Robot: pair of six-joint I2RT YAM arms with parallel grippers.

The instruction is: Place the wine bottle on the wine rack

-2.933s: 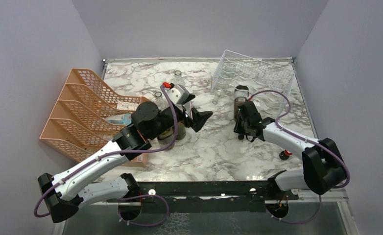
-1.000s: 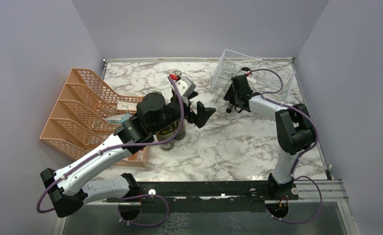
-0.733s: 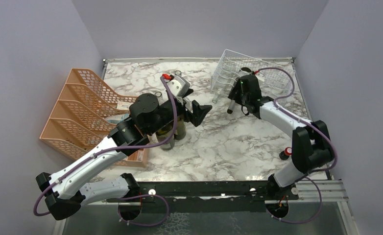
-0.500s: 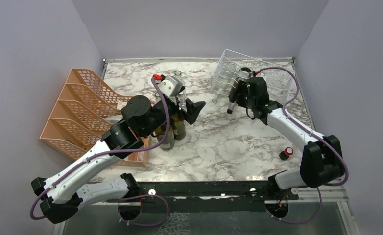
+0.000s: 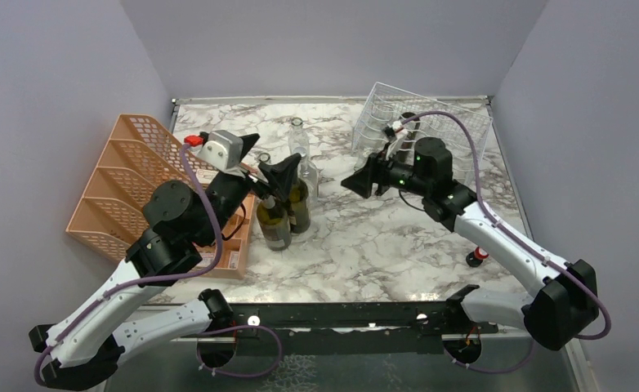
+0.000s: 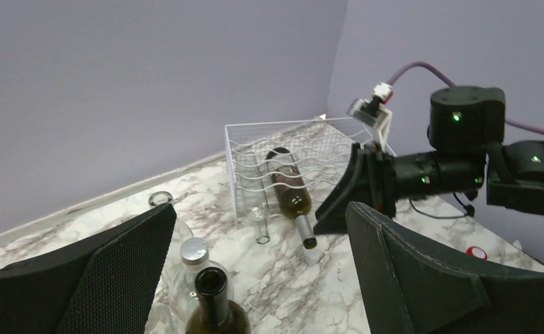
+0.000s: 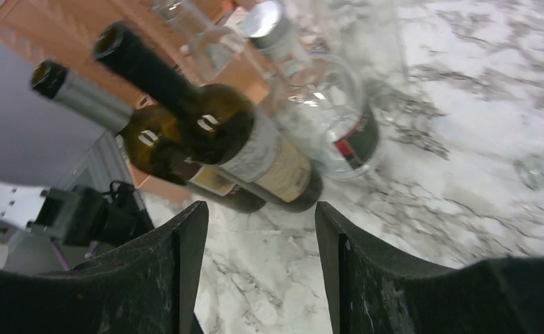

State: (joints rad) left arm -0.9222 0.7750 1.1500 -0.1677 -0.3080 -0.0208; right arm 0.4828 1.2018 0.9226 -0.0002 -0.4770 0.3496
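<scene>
A dark wine bottle (image 6: 289,189) lies in the white wire wine rack (image 6: 250,142), neck pointing out over the table. In the top view the rack (image 5: 455,118) stands at the back right, and my right arm hides most of that bottle. My right gripper (image 5: 362,181) is open and empty, off the rack's front left and pointing left; its wrist view (image 7: 261,212) faces two standing dark bottles (image 7: 255,149). My left gripper (image 5: 267,159) is open and empty, raised above those bottles (image 5: 286,214); in its wrist view (image 6: 259,223) an open bottle neck (image 6: 212,289) is below.
An orange mesh organizer (image 5: 140,175) fills the left side. Clear glass bottles (image 5: 300,147) stand behind the dark ones, and one has a silver cap (image 6: 194,252). A clear bottle (image 6: 259,224) lies in the rack, its neck sticking out at the front. A small red-topped object (image 5: 477,255) sits near the right front.
My right gripper has let go of the dark bottle, left it in the rack, and swung out to the left. My left arm has pulled back left and risen above the standing bottles.
</scene>
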